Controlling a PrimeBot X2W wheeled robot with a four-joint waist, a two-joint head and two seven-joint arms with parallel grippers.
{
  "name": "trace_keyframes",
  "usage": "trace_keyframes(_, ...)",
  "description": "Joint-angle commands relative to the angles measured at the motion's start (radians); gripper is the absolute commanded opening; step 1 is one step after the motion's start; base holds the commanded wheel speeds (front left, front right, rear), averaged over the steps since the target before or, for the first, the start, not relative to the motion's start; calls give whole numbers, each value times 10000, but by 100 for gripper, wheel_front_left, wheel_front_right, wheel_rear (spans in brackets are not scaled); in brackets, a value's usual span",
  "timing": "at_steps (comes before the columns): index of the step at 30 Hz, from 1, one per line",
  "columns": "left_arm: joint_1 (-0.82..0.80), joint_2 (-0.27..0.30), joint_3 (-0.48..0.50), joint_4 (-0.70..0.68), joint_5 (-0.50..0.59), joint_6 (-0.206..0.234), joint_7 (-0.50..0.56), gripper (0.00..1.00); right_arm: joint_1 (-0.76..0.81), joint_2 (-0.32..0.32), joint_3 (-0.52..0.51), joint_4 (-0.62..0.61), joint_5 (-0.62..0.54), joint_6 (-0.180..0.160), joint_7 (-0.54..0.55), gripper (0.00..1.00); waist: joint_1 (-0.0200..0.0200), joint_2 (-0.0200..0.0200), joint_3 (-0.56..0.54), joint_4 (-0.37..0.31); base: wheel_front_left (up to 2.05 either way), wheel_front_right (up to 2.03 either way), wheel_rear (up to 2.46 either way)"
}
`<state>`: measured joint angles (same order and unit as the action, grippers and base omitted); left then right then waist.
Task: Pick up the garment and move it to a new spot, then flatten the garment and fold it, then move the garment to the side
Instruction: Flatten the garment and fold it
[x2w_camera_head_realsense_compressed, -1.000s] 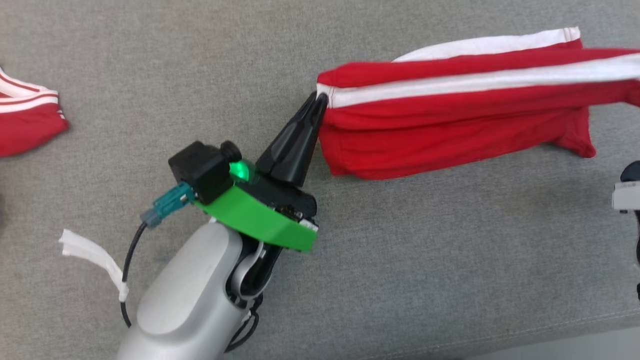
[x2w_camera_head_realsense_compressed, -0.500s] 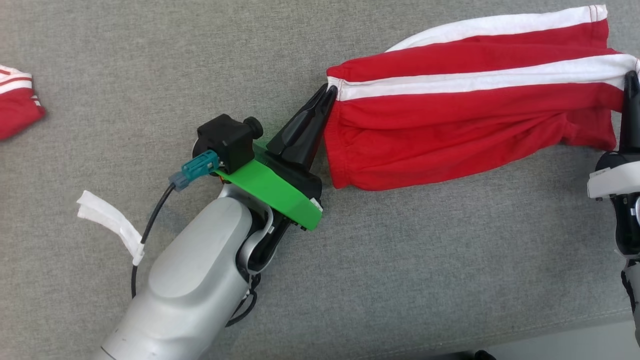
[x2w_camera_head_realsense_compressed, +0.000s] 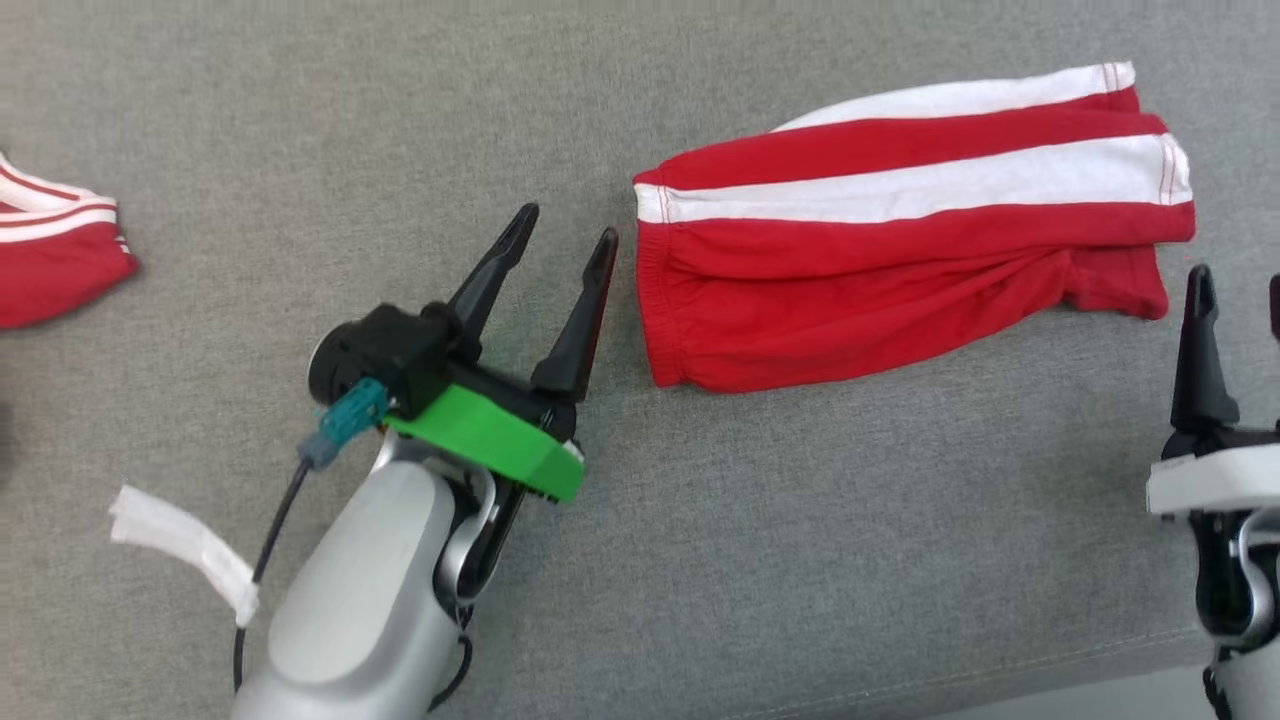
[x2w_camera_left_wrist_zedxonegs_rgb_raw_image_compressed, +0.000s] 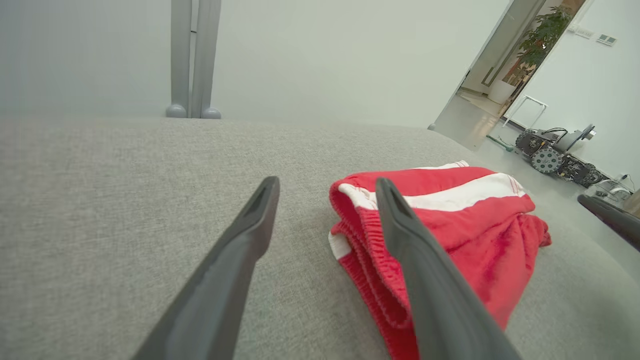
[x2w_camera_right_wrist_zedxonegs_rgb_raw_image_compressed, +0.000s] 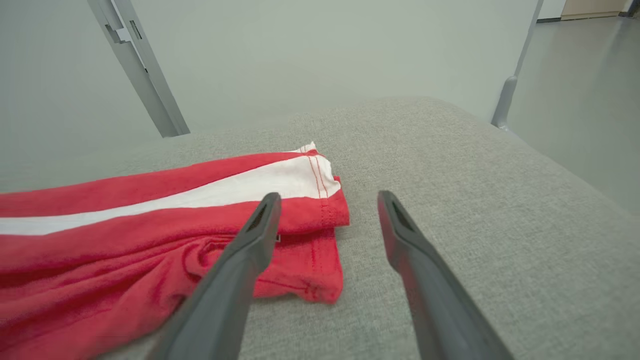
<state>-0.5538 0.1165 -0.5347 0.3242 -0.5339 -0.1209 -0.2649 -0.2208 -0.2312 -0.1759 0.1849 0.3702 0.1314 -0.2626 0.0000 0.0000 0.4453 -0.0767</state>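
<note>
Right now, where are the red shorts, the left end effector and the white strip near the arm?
red shorts (x2w_camera_head_realsense_compressed: 880, 300): head view, on the red cloth below the white stripe.
left end effector (x2w_camera_head_realsense_compressed: 567, 223): head view, midway between its two spread fingertips.
white strip (x2w_camera_head_realsense_compressed: 175, 535): head view, middle of the strip.

Grey fabric surface (x2w_camera_head_realsense_compressed: 800, 560). Red-and-white cloth (x2w_camera_head_realsense_compressed: 50, 265) at left edge. Small wheeled machine (x2w_camera_left_wrist_zedxonegs_rgb_raw_image_compressed: 552, 152) on floor, far right; potted plant (x2w_camera_left_wrist_zedxonegs_rgb_raw_image_compressed: 542, 40) beyond it.

Light is soft, even and bright; shadows are faint. Wrist views bow at their edges; the nearest fingers (x2w_camera_left_wrist_zedxonegs_rgb_raw_image_compressed: 215, 300) look slightly soft.
</note>
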Motion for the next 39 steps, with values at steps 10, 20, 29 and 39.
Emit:
trace_keyframes(10,3645,-544,1793,-2235,2789,826,9,100,1527,-159,179,657,896,-13,-31,100,0,0,-2373,745,0,0,0)
trace_keyframes(20,4815,-654,1284,-3437,3434,1262,9,100,-130,-712,-558,2706,805,-7,856,100,0,0,-2366,2140,0,0,0)
trace_keyframes(29,4469,-655,788,-3783,3501,1320,9,100,-1928,-1301,-1511,5129,407,-7,2603,100,0,0,-1726,2861,0,0,0)
trace_keyframes(39,4226,-655,595,-3827,3505,1302,9,100,-2579,-549,-1863,6966,-1170,11,2996,45,0,0,-1413,2801,0,0,0)
